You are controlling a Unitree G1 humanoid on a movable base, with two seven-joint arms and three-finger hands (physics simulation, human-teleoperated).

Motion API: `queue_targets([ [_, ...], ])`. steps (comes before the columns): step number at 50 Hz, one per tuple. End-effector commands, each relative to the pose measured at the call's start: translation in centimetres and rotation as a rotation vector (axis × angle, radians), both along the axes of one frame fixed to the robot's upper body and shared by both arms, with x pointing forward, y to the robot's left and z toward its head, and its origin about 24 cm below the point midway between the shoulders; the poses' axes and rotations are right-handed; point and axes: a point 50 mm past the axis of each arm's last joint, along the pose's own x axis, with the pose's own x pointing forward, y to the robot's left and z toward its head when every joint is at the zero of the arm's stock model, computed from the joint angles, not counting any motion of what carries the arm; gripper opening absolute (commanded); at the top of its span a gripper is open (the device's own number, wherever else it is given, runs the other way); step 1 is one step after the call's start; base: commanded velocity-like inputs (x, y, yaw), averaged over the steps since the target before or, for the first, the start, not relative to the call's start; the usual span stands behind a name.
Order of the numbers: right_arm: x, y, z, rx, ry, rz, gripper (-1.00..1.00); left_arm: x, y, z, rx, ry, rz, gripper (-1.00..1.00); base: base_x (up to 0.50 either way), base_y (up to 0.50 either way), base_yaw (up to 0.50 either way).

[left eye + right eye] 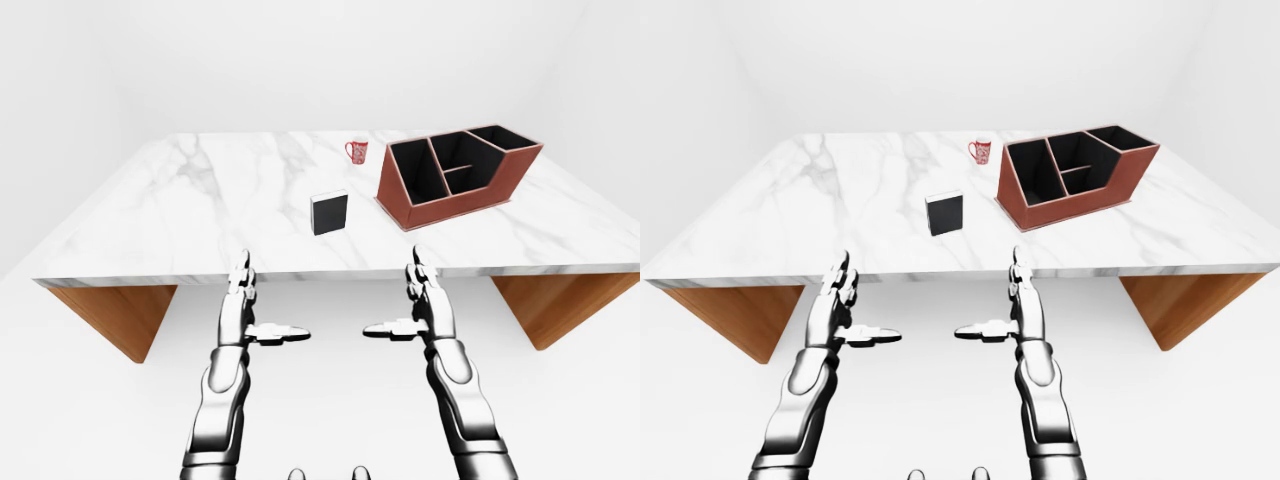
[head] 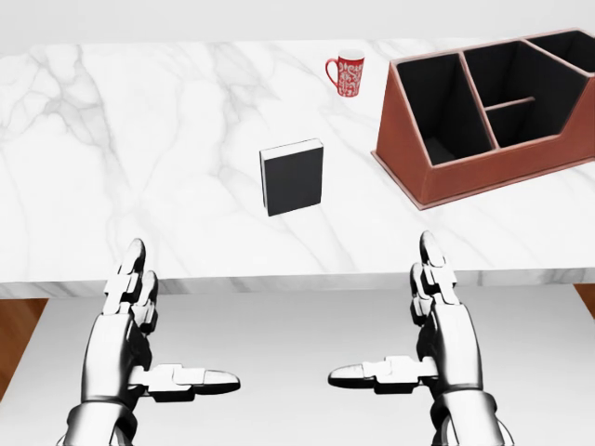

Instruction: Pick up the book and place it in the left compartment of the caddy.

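A black book [image 2: 293, 177] stands upright on the white marble table [image 2: 139, 139], near the middle of the head view. To its right sits the reddish-brown caddy [image 2: 493, 177] with black compartments; its left compartment [image 2: 432, 111] holds nothing I can see. Both hands hover below the table's near edge, apart from the book. My left hand [image 2: 153, 334] is open, fingers up and thumb pointing right. My right hand [image 2: 418, 325] mirrors it, open with thumb pointing left. Neither holds anything.
A red-and-white mug [image 2: 348, 72] stands above the book, left of the caddy. Wooden table supports [image 1: 115, 315] show under both ends of the table. White floor and walls surround it.
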Motion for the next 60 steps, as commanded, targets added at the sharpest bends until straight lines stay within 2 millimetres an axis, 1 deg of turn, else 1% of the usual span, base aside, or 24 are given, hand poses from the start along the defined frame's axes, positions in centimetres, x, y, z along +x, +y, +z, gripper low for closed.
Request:
queue_targets([
  [1, 0.1, -0.9, 0.0, -0.003, -0.004, -0.016, 1.00, 0.1, 0.6, -0.1, 0.006, 0.002, 0.002, 1.00, 0.00, 0.00, 0.00],
  [18, -0.2, -1.4, 0.6, -0.004, -0.023, -0.040, 1.00, 0.0, 0.5, -0.1, 0.018, -0.001, -0.001, 1.00, 0.00, 0.00, 0.00],
  [27, -0.2, -2.7, 1.2, -0.009, -0.046, -0.078, 1.00, 0.1, 0.5, -0.1, 0.013, -0.008, -0.005, 1.00, 0.00, 0.00, 0.00],
  [33, -0.8, -3.8, 2.3, 0.024, -0.079, -0.116, 1.00, 0.1, 0.4, -0.1, 0.012, -0.009, -0.018, 1.00, 0.00, 0.00, 0.00],
  [34, -0.9, -4.1, 2.6, 0.006, -0.095, -0.145, 1.00, 0.0, 0.3, 0.0, 0.012, -0.013, -0.018, 1.00, 0.00, 0.00, 0.00],
  [35, -1.0, -4.3, 2.9, 0.025, -0.101, -0.154, 1.00, -0.1, 0.3, 0.2, 0.020, -0.018, -0.015, 1.00, 0.00, 0.00, 0.00],
  [37, -1.2, -4.5, 3.4, 0.037, -0.104, -0.144, 1.00, -0.1, 0.3, 0.1, 0.018, -0.015, -0.020, 1.00, 0.00, 0.00, 0.00],
  [39, -1.4, -4.9, 3.6, 0.031, -0.110, -0.164, 1.00, -0.1, 0.3, 0.0, 0.020, -0.016, -0.018, 1.00, 0.00, 0.00, 0.00],
  [41, -1.4, -4.9, 3.6, 0.031, -0.110, -0.165, 1.00, -0.1, 0.3, 0.0, 0.020, -0.016, -0.018, 1.00, 0.00, 0.00, 0.00],
  [42, -1.8, -5.6, 4.4, 0.034, -0.138, -0.177, 1.00, -0.1, 0.3, 0.0, 0.022, -0.014, -0.018, 1.00, 0.00, 0.00, 0.00],
  [43, -1.8, -5.6, 4.5, 0.034, -0.141, -0.178, 1.00, -0.1, 0.3, 0.0, 0.022, -0.014, -0.018, 1.00, 0.00, 0.00, 0.00],
  [45, -2.3, -5.9, 5.2, -0.003, -0.169, -0.197, 1.00, 0.0, 0.3, -0.1, 0.025, -0.014, -0.019, 1.00, 0.00, 0.00, 0.00],
  [48, -2.4, -6.2, 5.5, -0.020, -0.180, -0.201, 1.00, -0.1, 0.3, -0.1, 0.026, -0.014, -0.019, 1.00, 0.00, 0.00, 0.00],
  [49, -2.9, -6.5, 6.8, 0.000, -0.238, -0.210, 1.00, -0.2, 0.2, 0.1, 0.025, -0.011, -0.015, 1.00, 0.00, 0.00, 0.00],
  [52, -3.5, -6.8, 8.3, -0.021, -0.303, -0.224, 1.00, -0.1, 0.4, -0.1, 0.022, -0.008, -0.013, 1.00, 0.00, 0.00, 0.00],
  [54, -3.6, -6.9, 8.3, -0.022, -0.305, -0.224, 1.00, -0.1, 0.4, -0.1, 0.022, -0.008, -0.013, 1.00, 0.00, 0.00, 0.00],
  [55, -3.9, -7.2, 8.8, -0.018, -0.328, -0.233, 1.00, -0.2, 0.3, 0.0, 0.023, -0.008, -0.014, 1.00, 0.00, 0.00, 0.00],
  [57, -4.3, -8.0, 9.2, -0.016, -0.346, -0.252, 1.00, -0.3, 0.2, 0.1, 0.025, -0.009, -0.015, 1.00, 0.00, 0.00, 0.00],
  [58, -4.3, -8.0, 9.2, -0.016, -0.346, -0.253, 1.00, -0.3, 0.2, 0.1, 0.026, -0.010, -0.015, 1.00, 0.00, 0.00, 0.00],
  [60, -5.1, -8.9, 10.2, -0.009, -0.396, -0.280, 1.00, -0.4, 0.3, 0.1, 0.028, -0.012, -0.013, 1.00, 0.00, 0.00, 0.00],
])
